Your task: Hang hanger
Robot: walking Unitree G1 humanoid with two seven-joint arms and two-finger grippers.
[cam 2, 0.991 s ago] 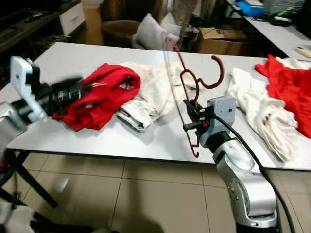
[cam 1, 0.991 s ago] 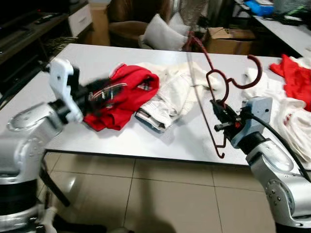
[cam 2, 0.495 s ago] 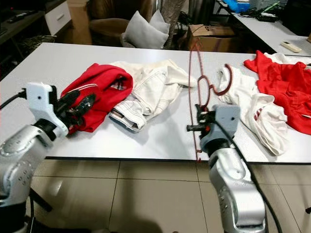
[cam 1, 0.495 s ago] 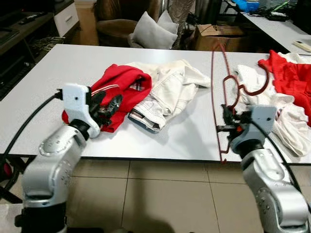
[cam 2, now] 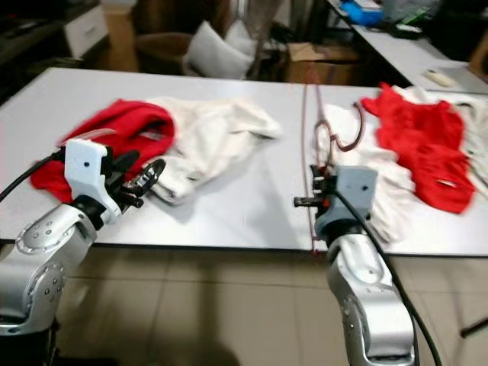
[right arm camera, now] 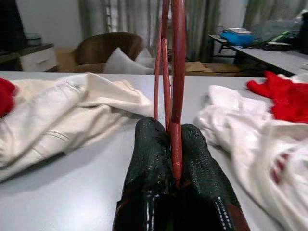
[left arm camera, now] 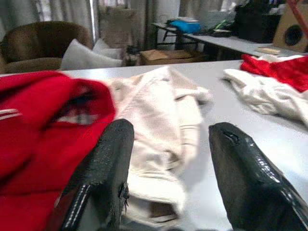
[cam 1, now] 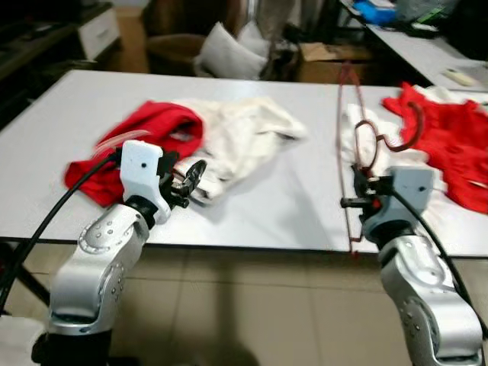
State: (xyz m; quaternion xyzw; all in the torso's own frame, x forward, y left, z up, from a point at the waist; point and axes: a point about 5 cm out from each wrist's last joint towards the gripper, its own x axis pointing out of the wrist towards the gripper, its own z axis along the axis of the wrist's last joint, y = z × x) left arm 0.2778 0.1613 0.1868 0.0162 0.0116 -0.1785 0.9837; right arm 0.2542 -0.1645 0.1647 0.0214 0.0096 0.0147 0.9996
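My right gripper point(cam 1: 357, 200) is shut on a dark red hanger point(cam 1: 342, 145) and holds it upright and edge-on over the white table's point(cam 1: 290, 206) front edge. Its hook point(cam 1: 400, 137) curls to the right, above a white garment point(cam 1: 364, 126). In the right wrist view the fingers point(right arm camera: 151, 144) pinch the hanger's thin bar point(right arm camera: 177, 86). My left gripper point(cam 1: 187, 181) is open with nothing in it, low over the table beside a cream garment point(cam 1: 240, 133) and a red garment point(cam 1: 141, 141). In the left wrist view its fingers point(left arm camera: 113, 159) stand apart in front of both garments.
A red cloth point(cam 1: 446, 145) lies on the table's right end over more white fabric. Behind the table are a brown armchair with a grey pillow point(cam 1: 221, 49), a cardboard box point(cam 1: 324, 52) and a second table point(cam 1: 415, 42). Tiled floor lies in front.
The camera has shifted. My left gripper has come off the red garment and now sits open by the cream garment's near edge. The right gripper still holds the hanger upright.
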